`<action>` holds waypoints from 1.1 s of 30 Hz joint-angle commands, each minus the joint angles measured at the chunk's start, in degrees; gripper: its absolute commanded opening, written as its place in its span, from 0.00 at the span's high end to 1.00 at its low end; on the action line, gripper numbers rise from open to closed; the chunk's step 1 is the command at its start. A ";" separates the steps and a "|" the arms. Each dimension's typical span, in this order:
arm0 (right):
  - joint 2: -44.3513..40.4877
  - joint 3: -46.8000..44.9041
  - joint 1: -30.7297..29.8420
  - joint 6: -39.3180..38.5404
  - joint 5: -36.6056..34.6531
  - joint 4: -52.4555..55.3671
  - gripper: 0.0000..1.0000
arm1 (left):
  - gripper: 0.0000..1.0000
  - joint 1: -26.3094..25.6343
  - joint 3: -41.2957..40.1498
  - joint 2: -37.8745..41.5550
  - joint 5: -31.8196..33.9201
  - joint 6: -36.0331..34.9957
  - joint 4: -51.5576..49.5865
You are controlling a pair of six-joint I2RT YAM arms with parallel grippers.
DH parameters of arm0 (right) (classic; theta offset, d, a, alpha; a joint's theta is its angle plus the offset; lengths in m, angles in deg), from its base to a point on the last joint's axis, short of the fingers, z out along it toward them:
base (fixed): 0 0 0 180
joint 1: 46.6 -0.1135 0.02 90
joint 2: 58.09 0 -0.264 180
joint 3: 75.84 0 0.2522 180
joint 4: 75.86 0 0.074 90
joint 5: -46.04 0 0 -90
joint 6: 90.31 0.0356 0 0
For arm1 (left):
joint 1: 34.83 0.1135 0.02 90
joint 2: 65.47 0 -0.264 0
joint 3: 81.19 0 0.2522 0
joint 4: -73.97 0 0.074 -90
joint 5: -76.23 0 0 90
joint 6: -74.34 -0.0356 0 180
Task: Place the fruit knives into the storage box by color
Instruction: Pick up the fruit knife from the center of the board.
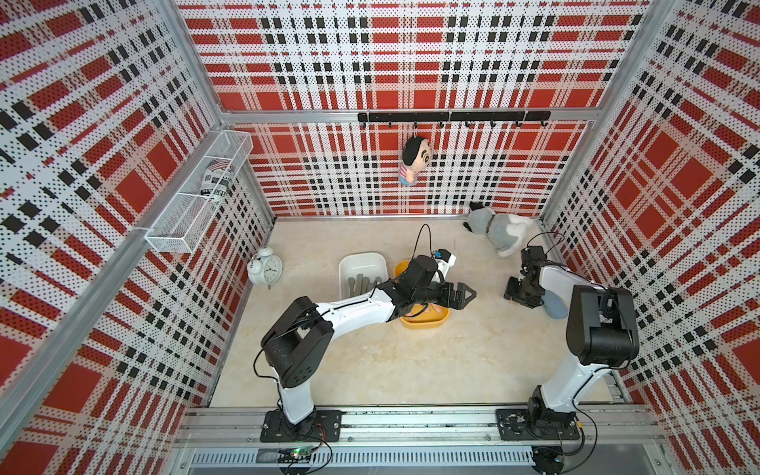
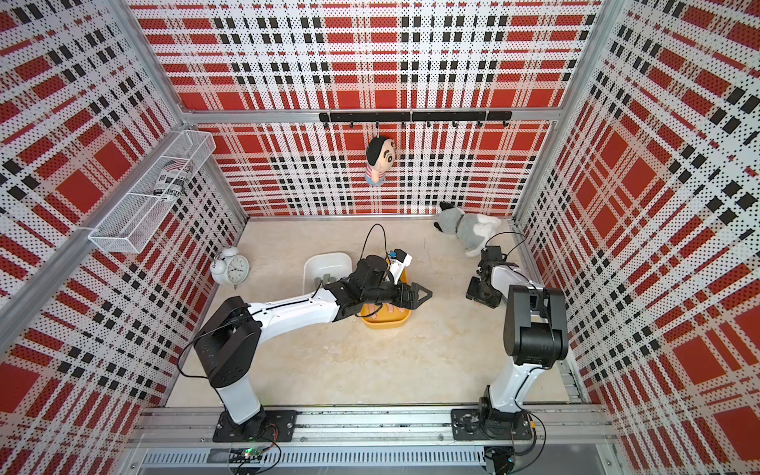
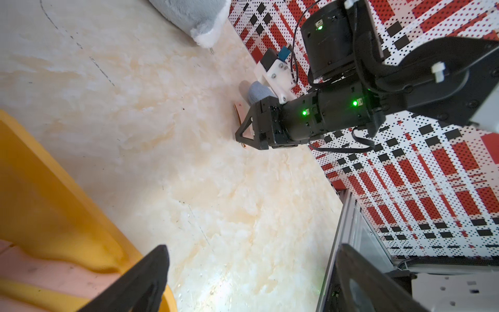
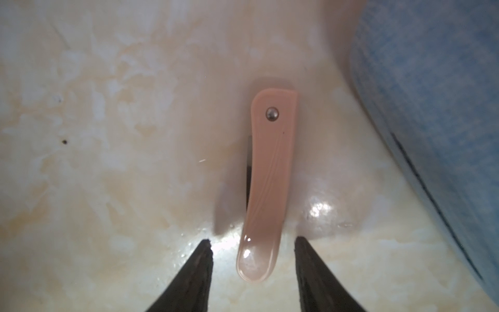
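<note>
Marbled tabletop, salmon-pink knife, metal rivet

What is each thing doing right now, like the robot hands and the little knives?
left gripper: open, empty
right gripper: open, straddling the pink knife
pink knife: flat on the table, not gripped yet
yellow box: holds pink knives
white box: holds green knives
alarm clock: standing upright

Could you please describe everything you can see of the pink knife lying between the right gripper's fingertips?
The salmon pink plastic fruit knife is a glossy, flat, curved stick with a metal rivet near its squarer end and a dark edge showing along one side. It lies flat on the marbled table, its rounded end between the right gripper's open jaws, gaps on both sides.
</note>
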 commanded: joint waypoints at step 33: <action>0.96 -1.40 0.24 -0.83 2.29 -1.35 0.74 | 0.02 1.22 -2.94 2.74 1.90 -0.50 0.79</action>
